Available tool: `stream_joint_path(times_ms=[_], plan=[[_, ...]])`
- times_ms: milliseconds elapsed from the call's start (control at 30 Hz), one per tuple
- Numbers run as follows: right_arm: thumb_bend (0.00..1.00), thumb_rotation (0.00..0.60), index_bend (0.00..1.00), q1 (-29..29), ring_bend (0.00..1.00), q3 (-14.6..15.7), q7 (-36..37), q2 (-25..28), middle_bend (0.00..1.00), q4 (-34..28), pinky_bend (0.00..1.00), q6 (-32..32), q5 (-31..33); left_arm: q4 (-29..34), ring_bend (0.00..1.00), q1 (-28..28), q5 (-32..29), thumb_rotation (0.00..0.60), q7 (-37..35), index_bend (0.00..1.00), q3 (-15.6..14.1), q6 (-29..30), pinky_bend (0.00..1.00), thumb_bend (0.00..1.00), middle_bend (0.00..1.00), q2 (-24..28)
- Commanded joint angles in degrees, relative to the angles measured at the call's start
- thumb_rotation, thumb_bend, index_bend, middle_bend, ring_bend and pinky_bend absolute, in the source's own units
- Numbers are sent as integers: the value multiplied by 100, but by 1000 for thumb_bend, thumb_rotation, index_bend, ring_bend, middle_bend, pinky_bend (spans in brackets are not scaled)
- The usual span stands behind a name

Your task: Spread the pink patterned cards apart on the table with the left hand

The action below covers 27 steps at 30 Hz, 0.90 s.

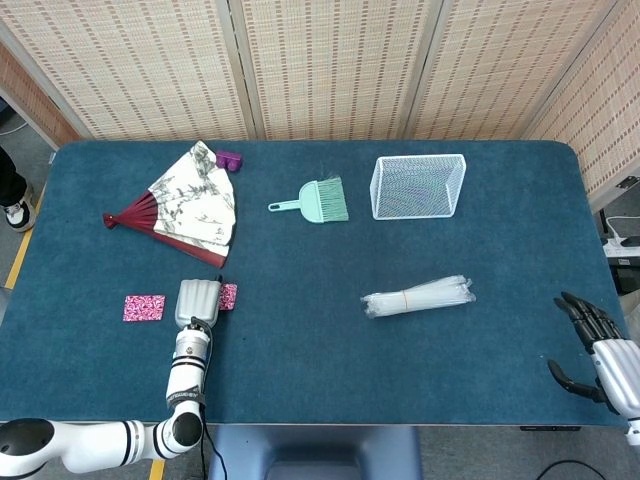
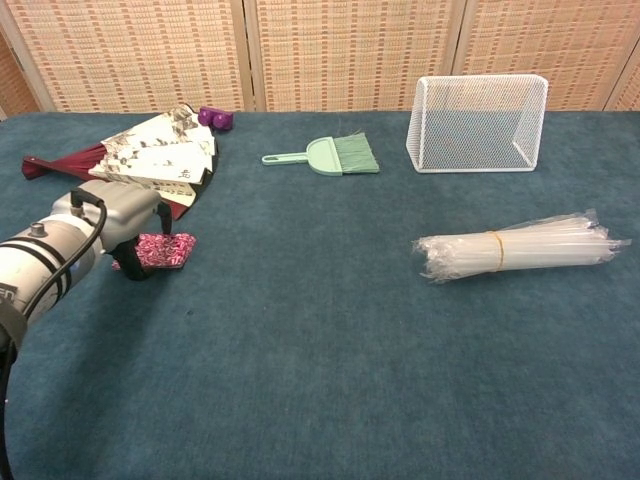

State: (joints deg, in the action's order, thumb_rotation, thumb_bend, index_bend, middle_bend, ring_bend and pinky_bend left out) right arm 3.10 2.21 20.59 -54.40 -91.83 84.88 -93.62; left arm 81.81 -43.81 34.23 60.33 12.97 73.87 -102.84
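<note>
Two pink patterned cards are visible on the blue worktop (image 1: 320, 390) near its front left edge. One pink patterned card (image 1: 144, 307) lies flat and alone, apart from the robot's left robot hand (image 1: 199, 300). The second card (image 2: 166, 249) is partly covered by that robot hand, with only its right portion showing in both views. The left robot hand rests palm down on this card, fingers curled down toward the table and thumb apart from them; whether the fingertips press the card or merely lie over it cannot be told, and nothing appears pinched or lifted. The right robot hand (image 1: 598, 350) sits at the far right front corner of the worktop, fingers apart, holding nothing. Judgement on handling: the cards look thin, light and flat, lying flush against a napped cloth surface that will resist sliding and give no edge to get under. Pinching would be difficult; the better contact is downward pressure on the card face with the finger pads, then a drag across the cloth. Light pressure risks the fingers slipping over the card; heavy pressure risks creasing or buckling it. If further cards are stacked under the hand, that cannot be seen. Other items, the green brush (image 1: 316, 200), wire basket (image 1: 418, 186) and bundle of clear straws (image 1: 417, 296), stand well apart
</note>
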Motion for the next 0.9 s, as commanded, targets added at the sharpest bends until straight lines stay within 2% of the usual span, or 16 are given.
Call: stream_joint_path(times_ms=[33,267,567,800,900], plan=[[316,600,0,-1,0,-2,2,-1,0,0,93,4,1,5,1000,15,35,600,-33,469,-23,7,1000,335,1000,9],[315,600,0,3,0,3,13,5,0,6,93,-2,-6,156,1000,108,250,600,-151,570,-139,114,1000,350,1000,128],[315,600,0,13,0,5,-37,-10,0,-12,93,-31,1,1292,1000,827,1082,600,-507,596,-898,783,1000,353,1000,1148],[315,600,0,9,0,7,-67,-14,0,-30,93,-27,3,1640,1000,1362,1557,600,-781,601,-1436,1123,1000,352,1000,1655],[316,600,0,3,0,-4,-56,-19,0,-25,93,-12,21,1619,1000,1568,1650,600,-968,600,-1565,1154,1000,351,1000,1776]])
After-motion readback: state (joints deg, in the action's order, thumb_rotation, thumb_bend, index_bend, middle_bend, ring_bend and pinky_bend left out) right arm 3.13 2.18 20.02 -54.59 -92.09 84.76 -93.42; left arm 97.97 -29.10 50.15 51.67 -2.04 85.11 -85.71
